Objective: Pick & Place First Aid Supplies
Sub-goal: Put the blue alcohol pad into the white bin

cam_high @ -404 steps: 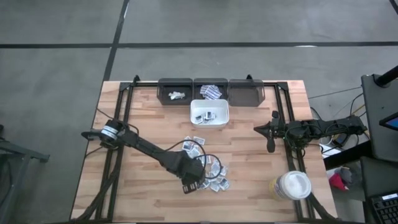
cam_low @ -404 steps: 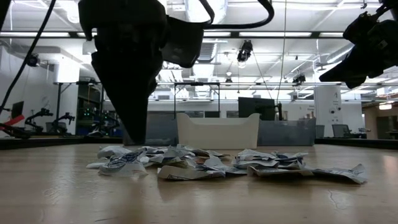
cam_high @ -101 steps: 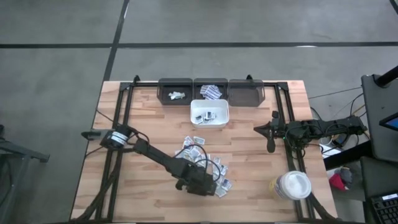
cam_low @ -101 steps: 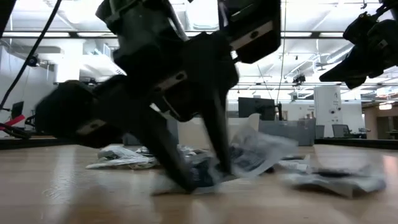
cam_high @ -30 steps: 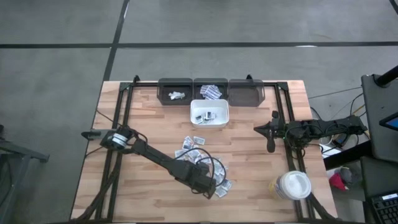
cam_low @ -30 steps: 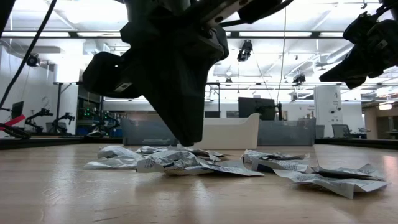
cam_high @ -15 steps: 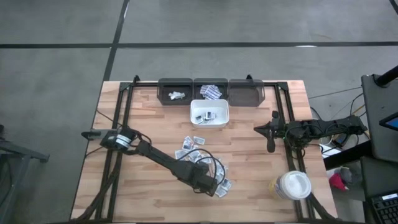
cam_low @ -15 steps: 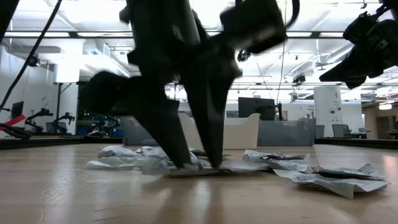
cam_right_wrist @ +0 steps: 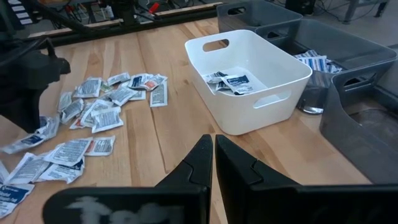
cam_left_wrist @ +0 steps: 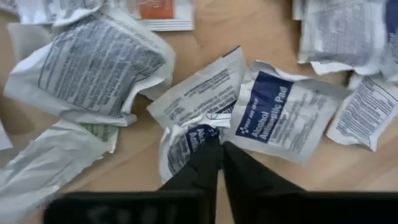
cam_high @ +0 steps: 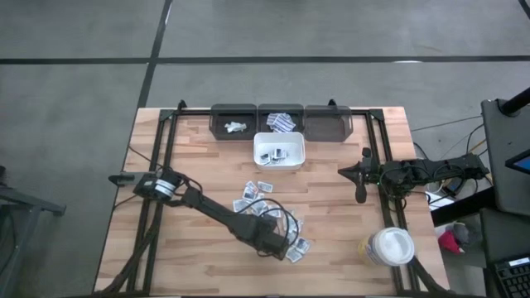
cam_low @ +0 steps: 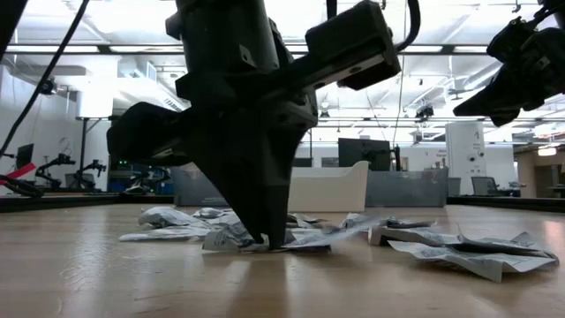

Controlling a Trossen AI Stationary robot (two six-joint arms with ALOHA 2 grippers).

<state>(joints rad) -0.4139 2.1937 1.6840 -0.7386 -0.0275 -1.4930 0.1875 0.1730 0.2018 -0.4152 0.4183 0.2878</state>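
Note:
Several small white sachets with blue-grey print (cam_high: 263, 199) lie loose in the middle of the wooden table; they also show in the right wrist view (cam_right_wrist: 99, 112). My left gripper (cam_high: 286, 248) stands at the pile's near right end, fingers down on the table (cam_low: 265, 240), shut on a crumpled sachet with dark blue print (cam_left_wrist: 185, 148). Beside it lies an alcohol pad sachet (cam_left_wrist: 280, 118). My right gripper (cam_high: 358, 194) waits at the table's right, shut and empty (cam_right_wrist: 214, 144). My left gripper pinches the crumpled sachet by its edge (cam_left_wrist: 208, 132) between its two fingertips. The fingers come from above and point down. The sachet still lies on the table (cam_low: 231, 240), among the others.
A white bin (cam_high: 279, 164) holding a few sachets stands beyond the pile. Behind it, three dark bins (cam_high: 328, 121) line the far edge; two of them hold sachets. A white round lidded tub (cam_high: 389, 247) stands at the near right corner.
My left gripper has come down onto the pile with its fingers apart, tips on the table on either side of a sachet. It has then shut on that sachet. The sachets to its right have shifted a little.

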